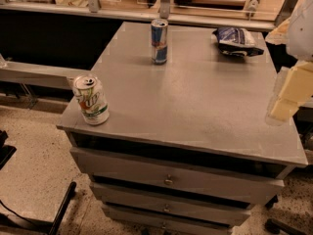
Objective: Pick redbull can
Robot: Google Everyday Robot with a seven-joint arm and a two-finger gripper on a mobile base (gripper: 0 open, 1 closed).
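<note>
Redbull can stands upright near the back edge of the grey cabinet top, a bit left of centre, w/ bare surface on every side; nothing touches it or sits just beside it. Nearest neighbour is a crumpled blue-and-white snack bag at the back right, close to that corner and well apart from the can. A white-and-green soda can stands upright at the front-left corner, almost on the left edge & near the front edge, also well apart from the redbull can. The middle and front-right of the top lie open between these three, so the widest room is on the can's near side and to its right. Behind the back edge runs a pale ledge w/ metal posts, one rising directly behind the can, so the far side is tight. Below the front edge are three drawers w/ small knobs. Speckled floor lies left of the cabinet. Gripper is at the far right of the view, cream-coloured, hanging over the right edge of the top at about mid-depth, front-right of the redbull can and well apart from it. Can't tell whether it's spread or closed; no object is seen in it or against it.
</note>
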